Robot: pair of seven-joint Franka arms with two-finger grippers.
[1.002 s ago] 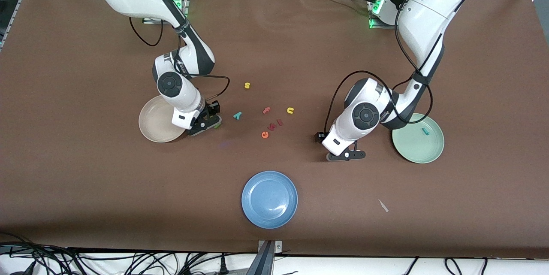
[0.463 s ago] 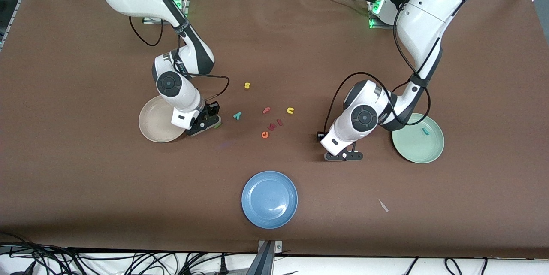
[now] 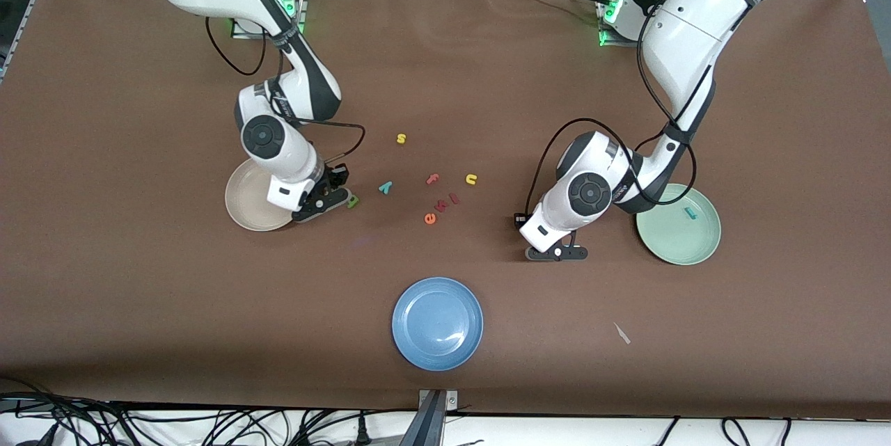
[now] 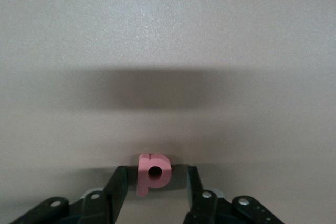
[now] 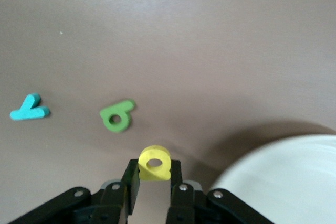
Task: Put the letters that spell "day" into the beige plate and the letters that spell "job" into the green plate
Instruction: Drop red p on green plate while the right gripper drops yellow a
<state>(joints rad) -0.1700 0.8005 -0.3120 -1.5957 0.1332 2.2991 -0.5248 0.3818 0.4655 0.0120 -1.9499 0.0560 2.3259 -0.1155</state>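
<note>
2 grippers are each busy with 1 toy letter. The right gripper [image 5: 155,176] is pinched on the small rounded yellow letter "a" [image 5: 155,163], gripping it by its sides, with only its rounded top past the fingertips. It sits low, just beside the round cream-beige plate [image 5: 286,182], whose rim curves close by. The "a" could twist or pop out on the way over the rim, or clip the rim if carried too low.

On the table just beside that gripper lies the dark green stem-and-bowl letter "d" [image 3: 353,202], and past it, toward the left arm's end, the teal forked letter "y" [image 3: 385,187]. A careless swing could knock the "d" away.

The left gripper [image 3: 557,253] is down at the brown table surface [image 3: 487,335], jaws partly open, straddling the salmon-red stem-and-bowl letter "b" [image 4: 153,173] with gaps on both sides. Uneven closing could shove the "b" aside. Nearby, the round pale mint-green plate [image 3: 668,248] already holds the teal hooked letter "j" [image 3: 690,212].
</note>
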